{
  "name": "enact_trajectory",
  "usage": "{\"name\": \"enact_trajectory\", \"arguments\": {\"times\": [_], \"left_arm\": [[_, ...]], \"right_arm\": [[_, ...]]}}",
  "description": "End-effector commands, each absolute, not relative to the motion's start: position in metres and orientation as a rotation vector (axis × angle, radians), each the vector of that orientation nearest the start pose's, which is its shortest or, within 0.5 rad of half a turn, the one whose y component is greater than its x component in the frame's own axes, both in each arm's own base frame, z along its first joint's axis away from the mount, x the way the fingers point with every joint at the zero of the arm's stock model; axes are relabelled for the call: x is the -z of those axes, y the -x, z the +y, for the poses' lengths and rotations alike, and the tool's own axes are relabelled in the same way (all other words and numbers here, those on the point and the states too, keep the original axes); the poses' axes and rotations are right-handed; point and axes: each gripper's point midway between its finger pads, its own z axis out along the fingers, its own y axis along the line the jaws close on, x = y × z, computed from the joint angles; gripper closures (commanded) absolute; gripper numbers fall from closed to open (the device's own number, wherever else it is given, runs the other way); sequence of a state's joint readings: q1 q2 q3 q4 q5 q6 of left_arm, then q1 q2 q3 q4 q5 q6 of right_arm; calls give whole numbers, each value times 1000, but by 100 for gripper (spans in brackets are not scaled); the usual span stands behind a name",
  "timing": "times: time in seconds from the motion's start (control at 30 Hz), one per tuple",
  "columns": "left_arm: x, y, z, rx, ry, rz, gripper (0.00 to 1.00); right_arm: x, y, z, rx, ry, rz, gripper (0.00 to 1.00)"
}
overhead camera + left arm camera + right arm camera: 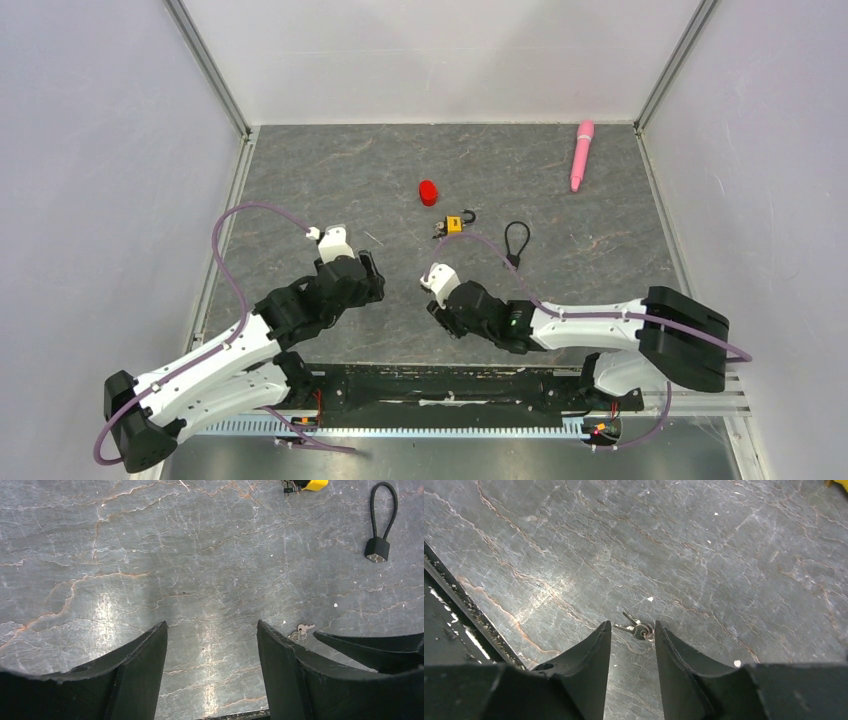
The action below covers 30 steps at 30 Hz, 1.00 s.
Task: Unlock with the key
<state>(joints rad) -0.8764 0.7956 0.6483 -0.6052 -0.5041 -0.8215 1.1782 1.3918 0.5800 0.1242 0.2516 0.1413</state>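
Right pincer (632,633) is sitting low over the bench (330,170) with its jaws parted and nothing gripped. The key (640,630) lies flat on the stone right at the fingertips, closer to the finger on the right of the wrist view. It might be touching it, hard to say. My guess is the pincer is parked like that because something this thin only comes up with a finger on each side and a pinch.

Left pincer (211,630) hangs just beside it, wide open and empty. It looks like it's waiting, probably to steady the lock. The yellow padlock (455,224) is further out on the bench, well apart from the key, with a black cord (516,243) near it.

As for which way the key points, its long axis runs diagonally in the right wrist view. The ring end is nearest the fingers and the blade points away, up and to the left. Honestly it looks like two blades fanned off one ring. I reckon a squeeze from here would catch the ring end, not the blade.
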Motion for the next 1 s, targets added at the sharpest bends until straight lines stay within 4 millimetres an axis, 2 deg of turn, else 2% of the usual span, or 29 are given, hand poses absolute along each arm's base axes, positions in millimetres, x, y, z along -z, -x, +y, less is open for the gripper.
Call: {"name": "enact_trajectory", "arguments": {"times": [0.0, 0.07, 0.2, 0.37, 0.57, 0.77, 0.97], "left_arm": [[-143, -202, -154, 366, 178, 2221, 28], [-142, -201, -161, 392, 144, 2234, 28], [-136, -199, -177, 433, 75, 2287, 28], [-129, -195, -184, 431, 27, 2336, 28], [-128, -194, -176, 397, 23, 2337, 27], [-130, -195, -168, 362, 26, 2330, 27], [-143, -200, -136, 338, 132, 2284, 24]], "right_arm": [[-77, -179, 299, -425, 870, 2080, 60], [-74, -184, 286, -408, 829, 2133, 60], [-65, -185, 277, -432, 798, 2208, 59], [-59, -189, 275, -421, 927, 2206, 55], [-59, -199, 272, -399, 1167, 2176, 55], [-55, -197, 287, -410, 1431, 2147, 54], [-49, -194, 299, -455, 1605, 2093, 53]]}}
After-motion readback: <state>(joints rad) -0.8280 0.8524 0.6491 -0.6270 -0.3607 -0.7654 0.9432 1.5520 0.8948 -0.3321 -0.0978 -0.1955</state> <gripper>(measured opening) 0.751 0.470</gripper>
